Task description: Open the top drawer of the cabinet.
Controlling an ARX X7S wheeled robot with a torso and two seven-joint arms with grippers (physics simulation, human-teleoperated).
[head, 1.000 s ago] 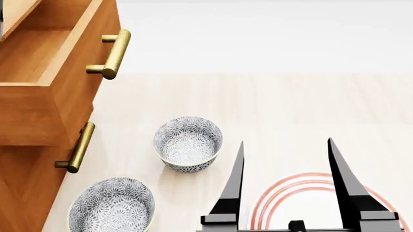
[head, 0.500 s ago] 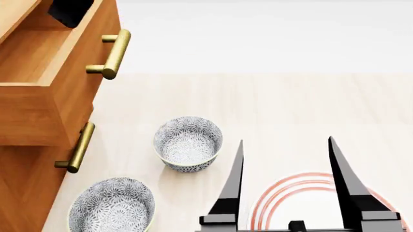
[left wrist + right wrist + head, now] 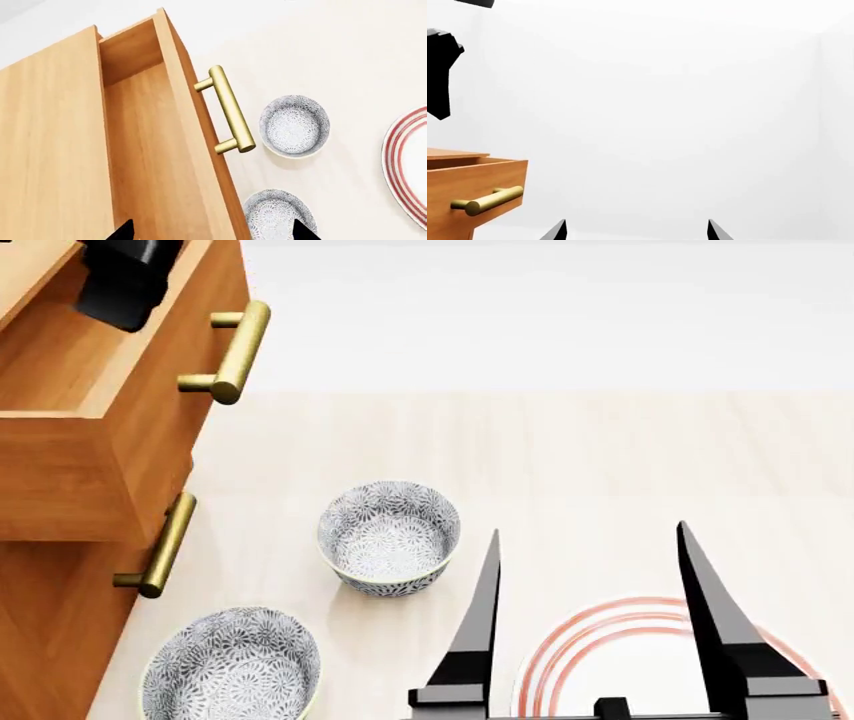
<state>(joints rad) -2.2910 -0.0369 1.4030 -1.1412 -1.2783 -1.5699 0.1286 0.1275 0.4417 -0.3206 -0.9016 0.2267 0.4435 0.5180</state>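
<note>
The cabinet (image 3: 47, 640) stands at the left in the head view. Its top drawer (image 3: 147, 430) is pulled out, showing the lighter wood interior (image 3: 54, 360) and brass handle (image 3: 230, 352). The lower drawer's handle (image 3: 160, 545) sits below, with that drawer closed. My left gripper (image 3: 212, 232) is open and empty, hovering above the open drawer (image 3: 143, 150) and its handle (image 3: 227, 111). Its black body (image 3: 127, 275) shows over the drawer's back. My right gripper (image 3: 590, 530) is open and empty, over the table, far right of the cabinet. The right wrist view shows the drawer front (image 3: 477, 182).
Two patterned bowls (image 3: 390, 537) (image 3: 234, 665) stand on the pale table in front of the cabinet. A white plate with red rings (image 3: 641, 655) lies under my right gripper. The bowls (image 3: 293, 125) and plate (image 3: 407, 165) also show in the left wrist view.
The left arm's black body has come into the head view at the top left, above the open drawer. The right gripper has barely shifted. The drawer has not moved.
</note>
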